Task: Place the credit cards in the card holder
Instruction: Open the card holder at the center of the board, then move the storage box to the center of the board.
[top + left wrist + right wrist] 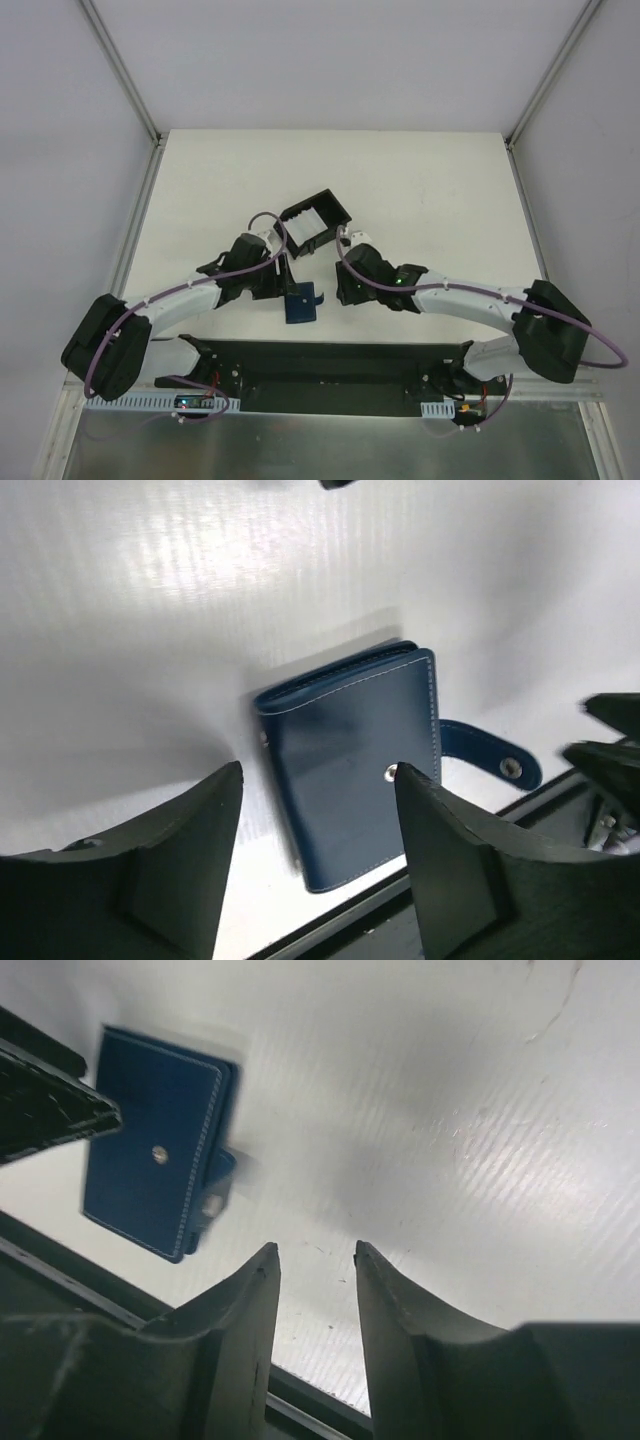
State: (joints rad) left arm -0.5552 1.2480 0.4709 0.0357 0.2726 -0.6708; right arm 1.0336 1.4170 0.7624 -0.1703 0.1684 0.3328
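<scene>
Spread wide, the left pincer (318, 775) hangs over the card holder (350, 770), one finger on each side of it and neither touching it. The right pincer (312, 1250) is parted by a narrower gap, with nothing between its fingers, over bare table (430, 200) just to the right of the card holder.

The card holder lies folded shut, flat on the white surface, dark blue face up. Its strap (490, 760) sticks out unfastened from one long side. Its near corner sits just beside the table's near edge, where the black base plate (330, 365) begins, so there is little room on that side. On the far side a black box frame (315, 220) stands near both wrists, tilted to the table's edges. Beyond it the white surface runs to the far edge, and it spreads well out to the left and right edges.

Counted: one card holder, one strap with one snap, one box frame, two pincers. Pale strips show inside the box frame; whether they are the credit cards, and how many, I cannot tell
</scene>
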